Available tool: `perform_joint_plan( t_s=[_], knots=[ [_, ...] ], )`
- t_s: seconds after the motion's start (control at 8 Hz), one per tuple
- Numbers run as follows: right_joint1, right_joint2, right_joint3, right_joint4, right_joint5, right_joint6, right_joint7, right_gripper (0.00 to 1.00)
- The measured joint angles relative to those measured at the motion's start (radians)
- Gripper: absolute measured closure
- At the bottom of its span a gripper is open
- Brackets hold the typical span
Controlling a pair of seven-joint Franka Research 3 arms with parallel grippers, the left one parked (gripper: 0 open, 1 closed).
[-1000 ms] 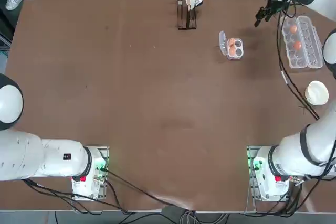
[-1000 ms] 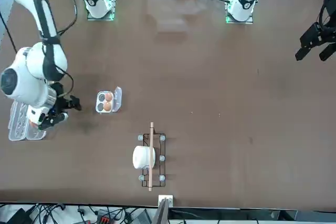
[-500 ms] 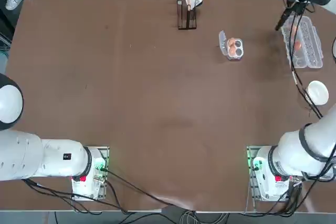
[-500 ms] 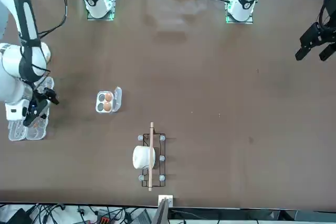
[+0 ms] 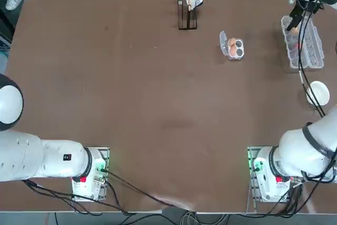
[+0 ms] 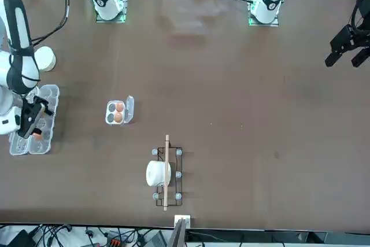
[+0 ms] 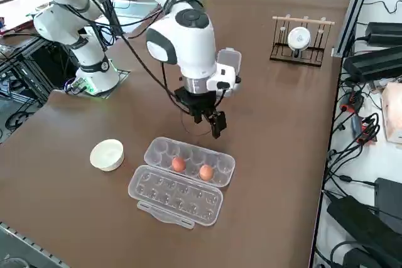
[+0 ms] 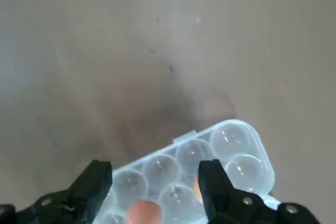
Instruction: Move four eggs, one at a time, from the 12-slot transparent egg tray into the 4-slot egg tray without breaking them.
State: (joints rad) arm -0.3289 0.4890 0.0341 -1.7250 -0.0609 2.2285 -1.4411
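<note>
The 12-slot transparent egg tray (image 5: 313, 51) (image 7: 160, 152) lies open at the table's right edge, its lid (image 7: 176, 196) folded flat beside it. Two brown eggs (image 7: 178, 164) (image 7: 205, 172) sit in one row. My right gripper (image 7: 210, 123) (image 5: 295, 21) (image 6: 32, 121) hangs open just above the tray's far end, holding nothing. In the wrist view its fingers (image 8: 100, 179) straddle empty cups (image 8: 236, 150), with one egg (image 8: 143, 211) low between them. The 4-slot egg tray (image 5: 240, 49) (image 6: 110, 113) holds two eggs (image 5: 232, 42) (image 5: 233, 51) to the left.
A round white bowl (image 5: 318, 93) (image 7: 107, 154) stands close to the near end of the long tray. A wire rack with a white cup (image 5: 188, 6) (image 6: 165, 173) stands at the far edge of the table.
My right gripper has swung right, from beside the 4-slot tray to above the far end of the 12-slot tray. It has stayed open and empty.
</note>
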Motion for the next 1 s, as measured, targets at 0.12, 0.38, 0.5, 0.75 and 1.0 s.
perform_joint_plan(
  t_s=[0.12, 0.38, 0.5, 0.75, 1.0],
  knots=[
    [-0.019, 0.032, 0.000, 0.029, 0.000, 0.001, -0.073, 0.00],
    [-0.048, 0.097, 0.000, 0.088, 0.000, 0.006, -0.195, 0.00],
    [-0.049, 0.117, 0.000, 0.110, 0.000, 0.006, -0.232, 0.00],
    [-0.049, 0.144, 0.003, 0.137, -0.001, 0.006, -0.264, 0.00],
    [-0.058, 0.180, 0.002, 0.178, -0.002, 0.006, -0.301, 0.00]
  ],
)
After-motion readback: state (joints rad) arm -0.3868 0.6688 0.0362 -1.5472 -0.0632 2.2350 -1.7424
